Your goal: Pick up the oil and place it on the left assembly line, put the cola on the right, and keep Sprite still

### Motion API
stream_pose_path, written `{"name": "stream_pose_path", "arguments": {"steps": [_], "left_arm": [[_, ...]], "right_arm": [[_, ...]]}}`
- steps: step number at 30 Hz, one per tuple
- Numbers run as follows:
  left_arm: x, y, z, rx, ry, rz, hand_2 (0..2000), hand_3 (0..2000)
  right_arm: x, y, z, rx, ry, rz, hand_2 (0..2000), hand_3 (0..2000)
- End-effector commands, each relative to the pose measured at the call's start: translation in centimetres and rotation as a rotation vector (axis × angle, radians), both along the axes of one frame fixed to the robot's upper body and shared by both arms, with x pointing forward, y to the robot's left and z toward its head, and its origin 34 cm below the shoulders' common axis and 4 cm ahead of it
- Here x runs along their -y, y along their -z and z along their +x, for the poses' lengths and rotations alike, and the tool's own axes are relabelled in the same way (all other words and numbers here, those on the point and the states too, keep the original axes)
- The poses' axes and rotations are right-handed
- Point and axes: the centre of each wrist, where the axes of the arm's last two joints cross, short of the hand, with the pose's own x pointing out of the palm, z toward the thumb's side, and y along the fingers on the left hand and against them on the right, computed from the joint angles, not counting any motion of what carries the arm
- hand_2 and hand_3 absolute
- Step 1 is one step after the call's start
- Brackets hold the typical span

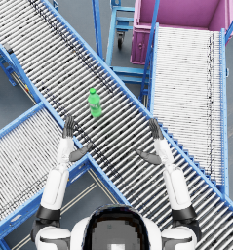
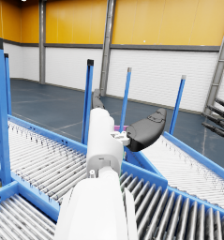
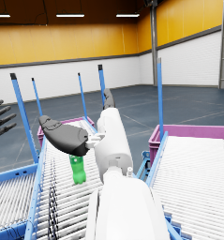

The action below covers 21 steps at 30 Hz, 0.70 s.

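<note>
My left hand (image 1: 70, 141) is open: the fingers are stretched forward and the thumb stands out to the side, toward my right hand, and it holds nothing. My right hand (image 1: 157, 144) has the same shape, fingers straight ahead and thumb pointing inward, and it is empty too. Both hands are over the long middle conveyor (image 1: 123, 132), which runs diagonally in front of me, with blue rails along its sides. The Sprite (image 1: 94, 103), a green bottle with a green cap, stands upright on the rollers of this middle conveyor. It is ahead of my left hand and a little toward the inside, well apart from the fingertips, and it is nearer to my left hand than to my right one. In the right wrist view the same bottle appears just behind the thumb of my right hand, but no finger touches it. The left assembly line (image 1: 20, 151) lies below my left arm, and the right assembly line (image 1: 186, 88) lies beyond my right hand. A pink bin (image 1: 140, 46) stands at the far end of the right assembly line.
</note>
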Motion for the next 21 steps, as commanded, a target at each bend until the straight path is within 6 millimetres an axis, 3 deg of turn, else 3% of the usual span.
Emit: {"name": "stream_pose_path", "arguments": {"steps": [1,21], "left_arm": [[0.0,0.0,0.0,0.0,0.0,0.0,0,0],[0.0,0.0,0.0,0.0,0.0,0.0,0,0]], "right_arm": [[0.0,0.0,0.0,0.0,0.0,0.0,0,0],[0.0,0.0,0.0,0.0,0.0,0.0,0,0]]}}
